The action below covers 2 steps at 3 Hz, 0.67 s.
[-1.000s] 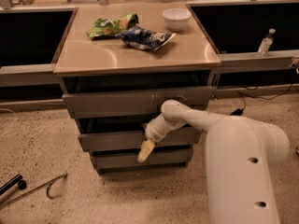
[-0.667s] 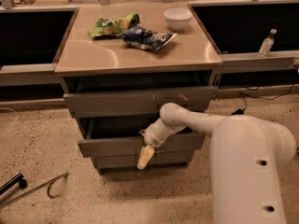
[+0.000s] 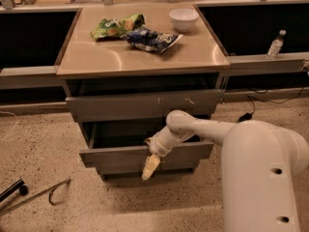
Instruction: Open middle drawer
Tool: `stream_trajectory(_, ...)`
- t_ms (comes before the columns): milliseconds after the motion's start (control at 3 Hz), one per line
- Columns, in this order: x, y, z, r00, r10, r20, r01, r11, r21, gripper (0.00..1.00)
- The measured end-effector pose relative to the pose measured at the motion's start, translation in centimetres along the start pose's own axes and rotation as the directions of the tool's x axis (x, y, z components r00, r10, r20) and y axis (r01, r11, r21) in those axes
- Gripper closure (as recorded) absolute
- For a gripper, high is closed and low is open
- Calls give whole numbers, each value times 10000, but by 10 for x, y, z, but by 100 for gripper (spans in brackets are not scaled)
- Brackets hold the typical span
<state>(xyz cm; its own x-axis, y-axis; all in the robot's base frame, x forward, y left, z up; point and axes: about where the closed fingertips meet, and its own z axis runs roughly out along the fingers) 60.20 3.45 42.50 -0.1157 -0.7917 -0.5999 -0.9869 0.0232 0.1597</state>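
Observation:
The middle drawer (image 3: 116, 156) is a plain grey front panel, pulled partly out of the cabinet, with its dark tray (image 3: 125, 137) showing behind it. My gripper (image 3: 150, 166) hangs at the drawer's front panel, just right of centre, with its cream tip in front of the panel and below its lower edge. My white arm (image 3: 203, 129) reaches in from the lower right. Above the drawer sits the wider scratched grey front (image 3: 145, 105), slightly out. Below it is the thin grey front (image 3: 145, 170).
On the tan cabinet top (image 3: 96, 57) lie a green snack bag (image 3: 117, 25), a blue snack bag (image 3: 152, 37) and a white bowl (image 3: 183, 18). A water bottle (image 3: 275, 43) stands on the right ledge. A metal hook tool (image 3: 34, 195) lies on the floor, lower left.
The middle drawer has slid further out toward the camera. My gripper has moved with it, toward the front.

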Motion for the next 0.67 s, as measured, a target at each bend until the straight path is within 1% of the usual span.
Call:
stream_trajectory(333,0,0,0,10000,4,1,-4,10000,-4,0)
stream_trajectory(667,2,3,3,9999,120,44,-119,9999,-118,0)
